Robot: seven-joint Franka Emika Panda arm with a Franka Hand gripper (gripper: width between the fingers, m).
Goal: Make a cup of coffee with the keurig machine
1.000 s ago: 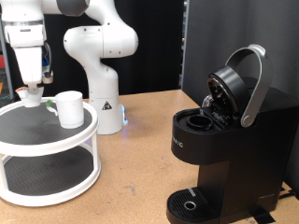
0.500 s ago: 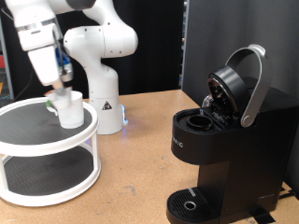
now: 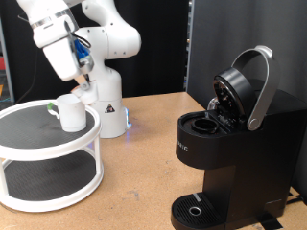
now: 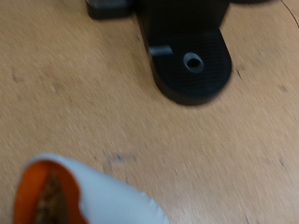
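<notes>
The white cup (image 3: pixel 70 110) stands on the top tier of a round white shelf (image 3: pixel 38 144) at the exterior view's left. My gripper (image 3: pixel 83 86) hangs just above and to the right of the cup, lifted off the shelf and shut on a small white pod (image 4: pixel 79 196) with an orange-brown face, which fills the wrist view's near corner. The black keurig machine (image 3: pixel 225 144) sits at the exterior view's right with its lid (image 3: pixel 251 86) swung up and its pod chamber (image 3: pixel 203 123) open. Its round drip base (image 4: pixel 192 65) shows far off in the wrist view.
The white arm base (image 3: pixel 106 86) stands behind the shelf, with a blue light at its foot. Wooden tabletop (image 3: pixel 144 182) stretches between the shelf and the machine. A dark curtain closes the back.
My gripper has lifted from the shelf's left side and travelled right over the cup, carrying the pod. The cup and the machine have stayed put.
</notes>
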